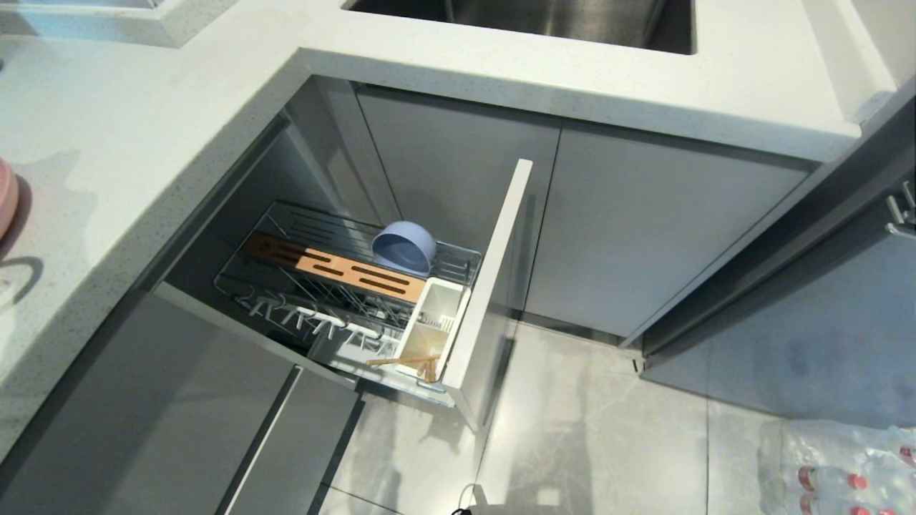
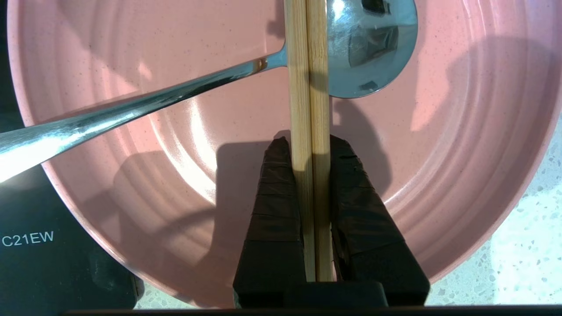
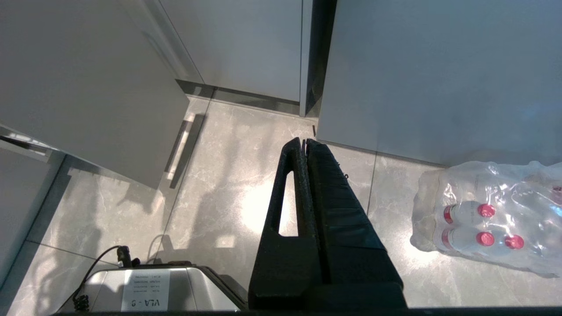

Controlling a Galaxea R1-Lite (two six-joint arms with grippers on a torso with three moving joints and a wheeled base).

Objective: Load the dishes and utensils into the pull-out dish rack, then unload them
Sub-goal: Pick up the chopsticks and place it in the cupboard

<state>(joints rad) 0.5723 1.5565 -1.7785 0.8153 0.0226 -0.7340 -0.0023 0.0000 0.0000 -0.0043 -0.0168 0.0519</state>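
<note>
- Chopsticks [image 2: 308, 109], a thin wooden pair lying side by side across the pink plate [image 2: 175, 87], sit pinched between the fingers of the left gripper [image 2: 308, 149], which has clamped down on them.
- Light, stiff and smooth by the look of them: one stick could slide or scissor, so a grip squarely across both seems right.
- Spoon [image 2: 175, 94] lies beneath them, its bowl toward one o'clock, likely slippery.
- Pull-out dish rack [image 1: 343, 300] stands open, blue-grey bowl [image 1: 404, 247] at twelve o'clock within.
- Right gripper [image 3: 306, 142] hangs pressed together over the floor, empty.
</note>
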